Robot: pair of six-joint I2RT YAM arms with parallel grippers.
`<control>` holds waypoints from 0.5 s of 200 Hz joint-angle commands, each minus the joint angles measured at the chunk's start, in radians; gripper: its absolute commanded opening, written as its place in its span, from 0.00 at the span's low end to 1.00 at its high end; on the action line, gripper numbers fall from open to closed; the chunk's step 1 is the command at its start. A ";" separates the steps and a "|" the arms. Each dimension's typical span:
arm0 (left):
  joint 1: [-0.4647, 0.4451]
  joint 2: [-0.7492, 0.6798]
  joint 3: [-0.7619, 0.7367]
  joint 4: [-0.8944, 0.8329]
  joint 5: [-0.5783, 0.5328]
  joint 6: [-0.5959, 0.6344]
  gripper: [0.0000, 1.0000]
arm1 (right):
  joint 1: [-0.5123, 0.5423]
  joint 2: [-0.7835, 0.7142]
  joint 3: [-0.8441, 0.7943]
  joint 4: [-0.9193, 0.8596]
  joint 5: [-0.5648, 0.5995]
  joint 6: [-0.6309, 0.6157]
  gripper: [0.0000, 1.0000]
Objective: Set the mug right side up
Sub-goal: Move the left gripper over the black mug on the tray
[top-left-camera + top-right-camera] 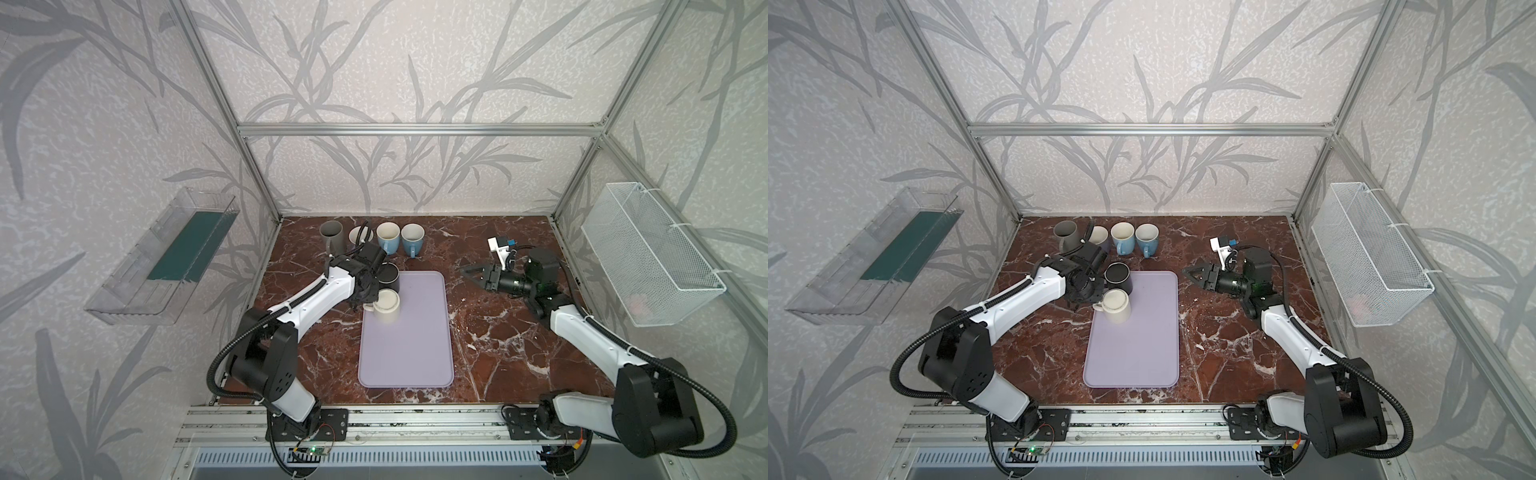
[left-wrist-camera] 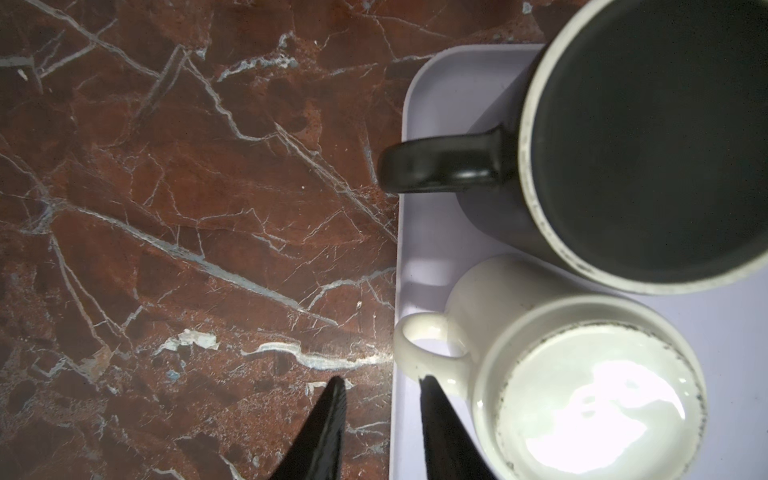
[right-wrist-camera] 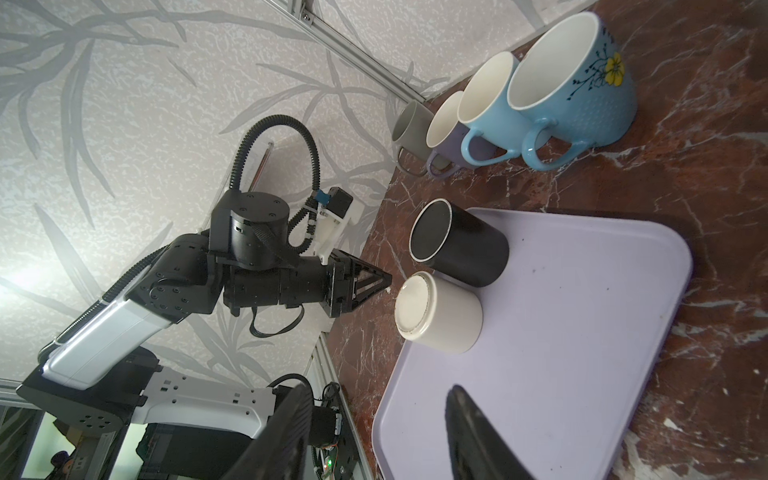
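Left gripper [image 2: 382, 380] parted, mug [image 2: 582, 399] just beside

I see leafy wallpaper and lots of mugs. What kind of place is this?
Probably a robot test booth dressed like a home: a metal frame holds the walls, and the left arm and right arm are bolted to a rail.
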 commanded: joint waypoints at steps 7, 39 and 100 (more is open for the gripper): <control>0.026 0.030 -0.017 0.024 0.014 0.018 0.34 | -0.003 -0.021 0.025 0.000 -0.011 -0.011 0.53; 0.031 0.033 -0.010 0.024 0.031 0.036 0.34 | -0.003 -0.029 0.027 -0.023 -0.011 -0.026 0.53; 0.076 0.001 0.029 0.036 0.084 0.031 0.35 | -0.003 -0.013 0.032 -0.010 -0.014 -0.022 0.53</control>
